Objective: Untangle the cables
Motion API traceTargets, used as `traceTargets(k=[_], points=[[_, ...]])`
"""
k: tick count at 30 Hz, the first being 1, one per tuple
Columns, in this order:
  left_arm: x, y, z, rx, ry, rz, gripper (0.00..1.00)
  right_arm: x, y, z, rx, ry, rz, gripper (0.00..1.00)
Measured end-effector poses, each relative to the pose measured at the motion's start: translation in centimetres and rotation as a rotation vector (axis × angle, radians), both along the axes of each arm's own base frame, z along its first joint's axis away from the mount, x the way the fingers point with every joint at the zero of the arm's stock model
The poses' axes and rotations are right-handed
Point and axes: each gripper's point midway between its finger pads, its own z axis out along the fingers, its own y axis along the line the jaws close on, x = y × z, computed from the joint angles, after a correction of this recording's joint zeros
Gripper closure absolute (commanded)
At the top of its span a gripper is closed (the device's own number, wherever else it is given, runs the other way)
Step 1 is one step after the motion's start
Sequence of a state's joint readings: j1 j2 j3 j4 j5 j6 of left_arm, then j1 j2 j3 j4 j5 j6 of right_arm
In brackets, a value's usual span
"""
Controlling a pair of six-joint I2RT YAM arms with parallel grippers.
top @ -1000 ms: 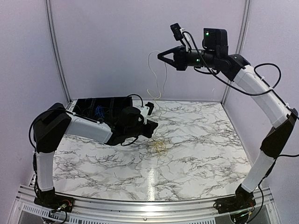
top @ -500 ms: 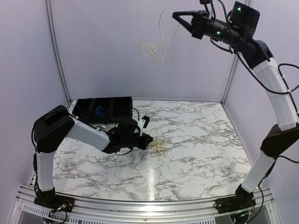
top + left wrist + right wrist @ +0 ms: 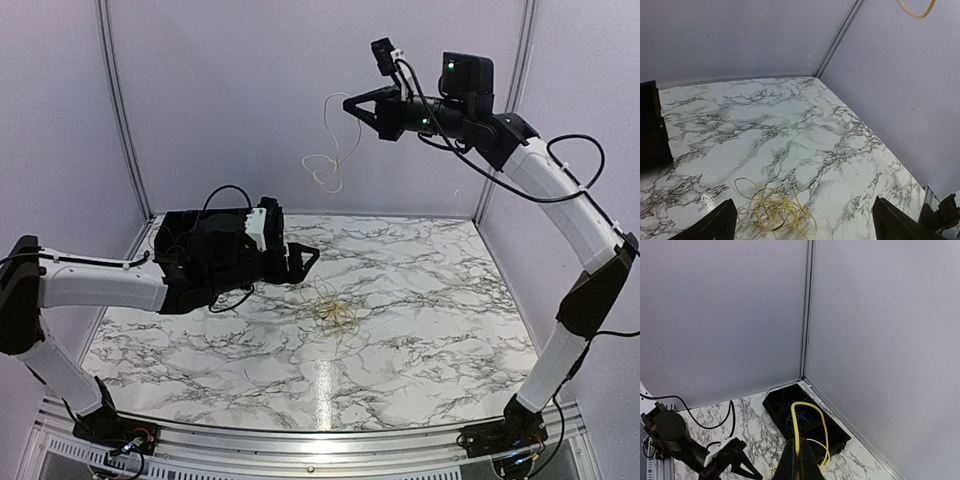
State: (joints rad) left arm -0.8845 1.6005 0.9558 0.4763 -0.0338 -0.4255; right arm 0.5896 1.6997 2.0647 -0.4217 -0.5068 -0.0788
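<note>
From overhead I see the marble table [image 3: 430, 300], with the black tray [image 3: 180, 222] at its far left corner. My left arm [image 3: 100, 282] reaches in from the left, and my right arm [image 3: 560, 200] is raised high on the right.

The left end effector [image 3: 303, 260] sits just beside the tray's right end, well above the table, with its fingers spread wide. The left wrist view confirms this, showing the two fingertips [image 3: 720, 225] at opposite sides of the picture.

The right end effector [image 3: 350, 108] is high above and to the right of the tray, pinched closed on a yellow cable [image 3: 794, 427]. Overhead, that cable dangles in loops against the back wall.

The right wrist view shows the cable running up into the closed fingers, and blue cables [image 3: 789, 421] lying inside the tray. A yellow tangle [image 3: 776, 209] lies on the table right of the tray, on my side, near the open fingers. The left wrist view shows its loops most clearly.
</note>
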Motion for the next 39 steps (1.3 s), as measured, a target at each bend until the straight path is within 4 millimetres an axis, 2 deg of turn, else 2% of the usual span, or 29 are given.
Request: traceTargets(k=[2,4,7,9,11,15,18,23,28,33,39], points=[[-0.1,1.4,0.9,-0.003,0.021,0.055,0.01,0.4,0.3,-1.0,-0.015,0.011,0.003,1.0],[-0.3,2.6,0.5,0.02,0.063,0.099,0.01,1.0,0.8,-1.7,-0.022,0.013,0.007,1.0],[-0.9,4.3,-1.5,0.105,0.144,0.142,0.01,2.3,1.7,-3.0,-0.028,0.015,0.012,1.0],[-1.6,5.4,-2.8,0.165,0.197,0.157,0.01,3.5,2.6,-4.6,-0.038,0.032,0.015,1.0],[-2.3,6.5,-3.2,0.194,0.226,0.173,0.01,4.8,3.5,-6.5,-0.052,0.054,0.018,1.0],[-3.9,9.0,-1.7,0.174,0.227,0.2,0.01,7.5,5.9,-10.9,-0.084,0.111,0.026,1.0],[-5.0,11.0,0.0,0.129,0.211,0.23,0.01,9.6,7.7,-13.3,-0.09,0.134,0.029,1.0],[-6.8,14.4,1.8,0.056,0.195,0.287,0.01,11.5,10.8,-15.5,-0.077,0.117,0.04,1.0],[-7.8,16.6,3.4,0.004,0.193,0.336,0.01,12.7,13.2,-17.3,-0.052,0.078,0.033,1.0],[-8.4,18.4,3.6,-0.022,0.217,0.394,0.01,14.8,14.9,-19.5,-0.012,0.031,0.0,1.0],[-8.7,19.0,1.3,0.098,0.309,0.428,0.01,17.2,16.3,-22.5,0.054,0.008,-0.037,1.0]])
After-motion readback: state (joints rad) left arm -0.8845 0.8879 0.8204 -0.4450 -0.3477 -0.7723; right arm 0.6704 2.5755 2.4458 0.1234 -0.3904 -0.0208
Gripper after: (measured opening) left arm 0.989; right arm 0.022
